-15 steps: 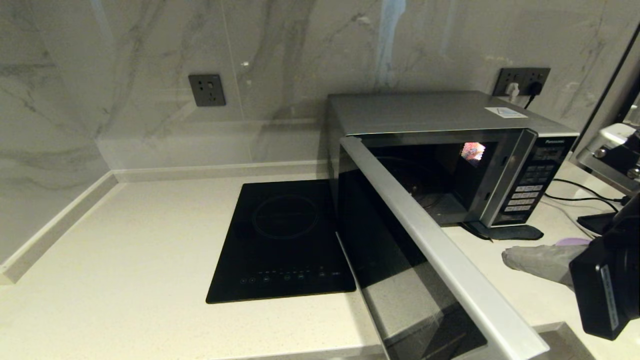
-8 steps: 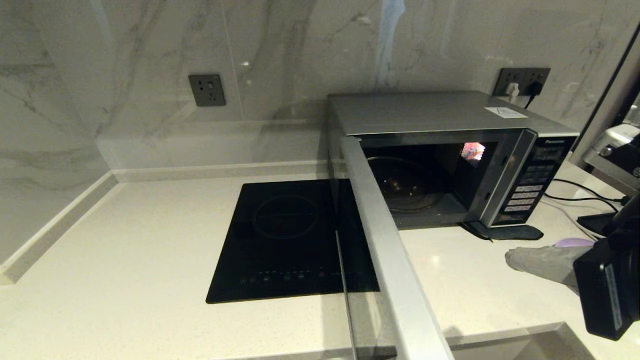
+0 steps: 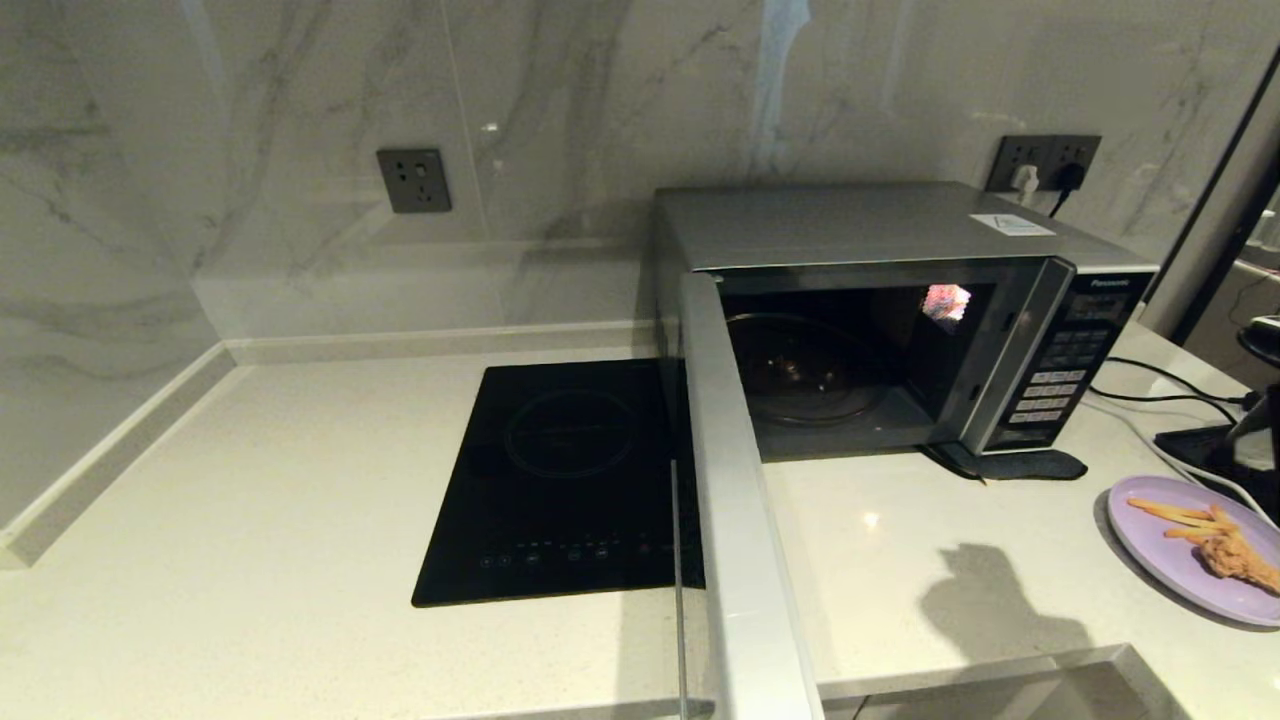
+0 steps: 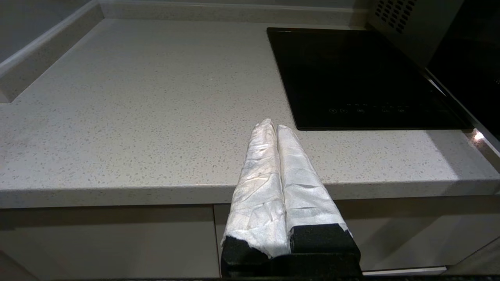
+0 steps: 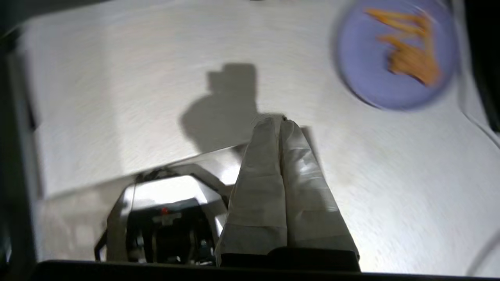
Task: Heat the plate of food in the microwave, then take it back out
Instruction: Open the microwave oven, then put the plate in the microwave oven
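The silver microwave (image 3: 880, 235) stands at the back right of the counter. Its door (image 3: 735, 520) hangs wide open toward me and the dark cavity with its glass turntable (image 3: 805, 370) holds nothing. The lavender plate of food (image 3: 1170, 555), with fries and a brown chicken piece, lies on the counter right of the microwave; it also shows in the right wrist view as the plate (image 5: 375, 74). My right gripper (image 5: 278, 121) is shut and empty, raised above the counter's front edge, out of the head view. My left gripper (image 4: 272, 125) is shut and empty, parked over the counter's front edge left of the cooktop.
A flat black induction cooktop (image 3: 570, 480) lies left of the microwave, partly behind the open door. Black cables (image 3: 1160, 395) run across the counter right of the microwave. Wall sockets (image 3: 413, 180) sit on the marble backsplash. A raised ledge (image 3: 110, 450) bounds the counter's left side.
The microwave door has swung further open to the left. My right arm has withdrawn out of the head view, uncovering the plate of food on the counter.
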### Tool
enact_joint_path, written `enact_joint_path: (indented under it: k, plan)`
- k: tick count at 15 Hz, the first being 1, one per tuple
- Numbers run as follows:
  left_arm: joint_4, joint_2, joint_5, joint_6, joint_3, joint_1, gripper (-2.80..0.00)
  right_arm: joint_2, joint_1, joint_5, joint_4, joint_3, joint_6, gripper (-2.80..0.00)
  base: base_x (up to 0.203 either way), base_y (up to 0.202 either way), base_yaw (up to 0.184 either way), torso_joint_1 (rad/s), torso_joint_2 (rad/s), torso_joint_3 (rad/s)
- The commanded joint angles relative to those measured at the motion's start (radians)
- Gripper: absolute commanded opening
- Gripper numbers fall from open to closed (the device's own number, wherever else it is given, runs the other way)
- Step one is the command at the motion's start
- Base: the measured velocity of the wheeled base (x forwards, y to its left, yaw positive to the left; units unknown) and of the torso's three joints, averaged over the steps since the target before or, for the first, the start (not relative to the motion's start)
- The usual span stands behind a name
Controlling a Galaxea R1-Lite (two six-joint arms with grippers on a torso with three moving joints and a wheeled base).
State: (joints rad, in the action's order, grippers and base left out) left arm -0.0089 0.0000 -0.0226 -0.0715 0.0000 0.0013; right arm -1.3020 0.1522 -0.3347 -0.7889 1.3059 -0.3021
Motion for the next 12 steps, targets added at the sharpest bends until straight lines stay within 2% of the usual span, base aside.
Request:
enact_joint_path:
  k: [1,2,3,7,8,9,12]
  plan:
    - [0.000,0.002,0.000,-0.001,0.000,0.000,-2.80,-0.079,-0.266,0.055,-0.026,0.066,-0.018,-2.80,0.000,0.000,0.000,0.000,0.00,0.000]
    - [0.000,0.002,0.000,-0.001,0.000,0.000,-2.80,-0.128,-0.361,0.103,-0.032,0.093,-0.044,-2.80,0.000,0.000,0.000,0.000,0.00,0.000]
    - [0.000,0.002,0.000,-0.001,0.000,0.000,-2.80,-0.194,-0.417,0.135,-0.022,0.110,-0.096,-2.80,0.000,0.000,0.000,0.000,0.00,0.000]
    - [0.000,0.002,0.000,-0.001,0.000,0.000,-2.80,-0.415,-0.522,0.173,0.068,0.097,-0.362,-2.80,0.000,0.000,0.000,0.000,0.00,0.000]
    - [0.000,0.002,0.000,-0.001,0.000,0.000,-2.80,-0.459,-0.539,0.178,0.084,0.085,-0.412,0.00,0.000,0.000,0.000,0.000,0.00,0.000]
    - [0.000,0.002,0.000,-0.001,0.000,0.000,-2.80,-0.484,-0.551,0.184,0.118,0.058,-0.442,0.00,0.000,0.000,0.000,0.000,0.00,0.000]
    - [0.000,0.002,0.000,-0.001,0.000,0.000,-2.80,-0.560,-0.615,0.190,0.197,0.052,-0.457,0.00,0.000,0.000,0.000,0.000,0.00,0.000]
